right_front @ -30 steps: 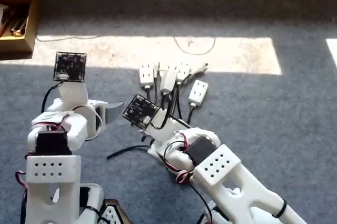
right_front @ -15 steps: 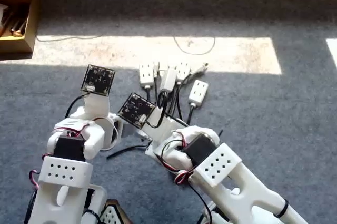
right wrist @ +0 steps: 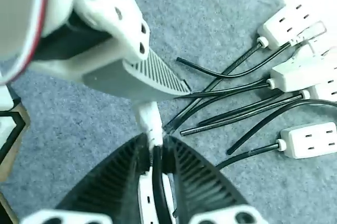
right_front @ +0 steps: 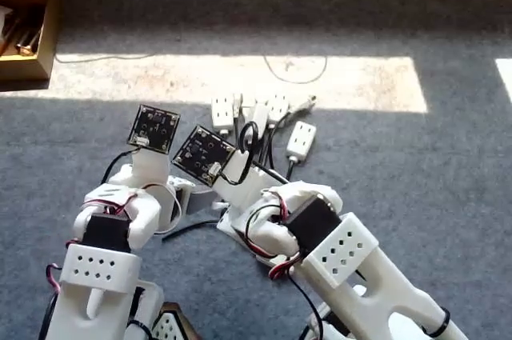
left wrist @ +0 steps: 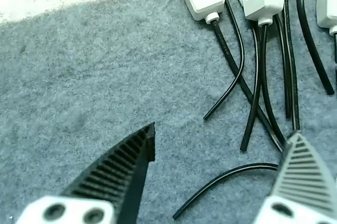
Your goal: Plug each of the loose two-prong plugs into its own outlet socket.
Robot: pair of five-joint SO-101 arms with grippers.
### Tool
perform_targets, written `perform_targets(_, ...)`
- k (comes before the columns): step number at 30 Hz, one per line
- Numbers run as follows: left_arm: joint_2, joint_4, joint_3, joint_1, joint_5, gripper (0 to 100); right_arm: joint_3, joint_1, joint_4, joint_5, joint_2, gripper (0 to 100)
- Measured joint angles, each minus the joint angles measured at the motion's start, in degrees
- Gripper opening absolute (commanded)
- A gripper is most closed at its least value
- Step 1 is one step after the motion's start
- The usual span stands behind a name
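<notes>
The right gripper [right wrist: 154, 142] is clamped on a small white plug [right wrist: 149, 118]. Its two black ribbed fingers [right wrist: 118, 179] press on either side of the plug, and the plug's black cord runs back between them. The plug's front end sticks out past the fingertips; its prongs cannot be made out. It is held low over the grey carpet [right_front: 416, 164], near the carpet's middle and on the arms' side of the outlet sockets [right_front: 222, 112].

The left gripper [left wrist: 225, 133] hangs just beside the right one with its jaws spread wide and nothing between them, one finger black and the other grey. In the right wrist view the grey finger lies across just beyond the held plug's tip; whether the two touch cannot be told.

The white outlet sockets lie in a loose cluster at the near edge of a sunlit strip [right_front: 360, 84] that crosses the carpet, some in the light and some in shade. Their black cords [left wrist: 231, 65] trail from them toward the arms, crossing one another on the carpet below the left gripper.

A wooden box [right_front: 28, 32] stands at the far left corner of the carpet
</notes>
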Motion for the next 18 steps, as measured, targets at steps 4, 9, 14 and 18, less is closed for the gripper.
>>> perform_targets(4,0.7,-2.7,0.2,-3.8,-0.4,35,-0.4,2.8,1.9,1.1,-0.1,0.5)
perform_targets(9,0.7,-6.3,0.5,-14.4,3.9,35,-1.4,7.6,7.4,2.5,0.0,0.5)
perform_targets(14,0.7,-6.9,2.5,-20.5,8.0,35,-6.7,8.1,16.4,0.1,7.5,0.5)
perform_targets(18,0.7,-11.6,7.6,-24.8,8.5,35,-14.2,8.2,23.2,-8.4,18.8,0.5)
